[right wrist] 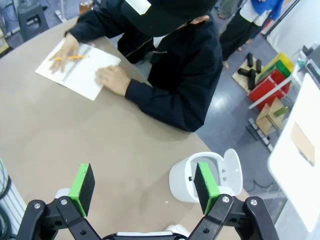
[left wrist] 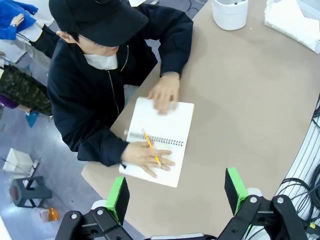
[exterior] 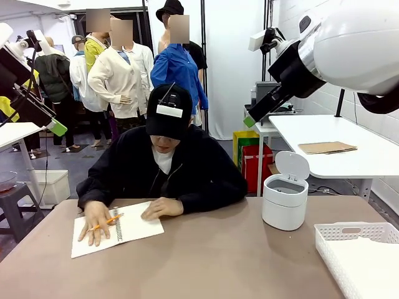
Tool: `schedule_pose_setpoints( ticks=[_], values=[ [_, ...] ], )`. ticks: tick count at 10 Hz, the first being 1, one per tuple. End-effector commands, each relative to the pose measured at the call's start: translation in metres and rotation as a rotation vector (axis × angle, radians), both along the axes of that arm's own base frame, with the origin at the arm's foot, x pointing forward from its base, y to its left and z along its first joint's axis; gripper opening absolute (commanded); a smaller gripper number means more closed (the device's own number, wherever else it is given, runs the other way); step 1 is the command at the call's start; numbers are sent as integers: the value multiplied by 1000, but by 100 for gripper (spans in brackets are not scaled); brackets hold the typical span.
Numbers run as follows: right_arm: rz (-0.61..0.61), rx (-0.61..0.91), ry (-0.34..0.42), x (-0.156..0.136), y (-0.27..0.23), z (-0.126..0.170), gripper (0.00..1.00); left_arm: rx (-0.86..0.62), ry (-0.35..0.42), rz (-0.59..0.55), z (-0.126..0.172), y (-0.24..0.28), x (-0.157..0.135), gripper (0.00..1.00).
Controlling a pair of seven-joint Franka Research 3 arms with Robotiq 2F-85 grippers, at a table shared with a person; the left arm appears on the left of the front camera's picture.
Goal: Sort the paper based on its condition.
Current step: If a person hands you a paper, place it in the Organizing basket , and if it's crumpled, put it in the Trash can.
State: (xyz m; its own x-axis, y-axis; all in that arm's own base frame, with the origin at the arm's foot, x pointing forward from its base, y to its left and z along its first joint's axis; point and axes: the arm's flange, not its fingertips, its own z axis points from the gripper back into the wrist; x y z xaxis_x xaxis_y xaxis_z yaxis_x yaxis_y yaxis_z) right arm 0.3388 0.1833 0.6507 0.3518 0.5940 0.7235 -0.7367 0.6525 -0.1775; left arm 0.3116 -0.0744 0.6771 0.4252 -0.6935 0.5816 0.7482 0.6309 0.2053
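Loose white paper lies in the slotted basket. A person at the far side rests both hands on an open spiral notebook (exterior: 134,227) (left wrist: 172,120) (right wrist: 82,75) and holds an orange pencil (exterior: 106,222) (left wrist: 150,147) over it. My left gripper (exterior: 53,124) (left wrist: 176,187) hangs high above the table's left end, open, nothing between its green pads. My right gripper (exterior: 252,118) (right wrist: 144,186) is raised at the upper right, above the small bin, also open and holding nothing.
A small white bin (exterior: 285,199) (left wrist: 229,12) (right wrist: 197,177) with its lid up stands at the table's far right. A white slotted basket (exterior: 358,233) (left wrist: 295,20) sits at the near right corner. A brown cardboard sheet (exterior: 326,147) lies on a separate white table behind.
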Motion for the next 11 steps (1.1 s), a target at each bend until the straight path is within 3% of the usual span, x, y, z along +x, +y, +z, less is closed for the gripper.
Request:
schedule_pose_setpoints(
  ticks=[1, 11],
  values=[
    [14, 52, 31, -5, 0, 0, 100, -34, 17, 17, 8, -6, -1, 100],
    [-4, 70, 47, -2, -4, 0, 100, -80, 40, 5, 14, -15, 11, 100]
  ],
)
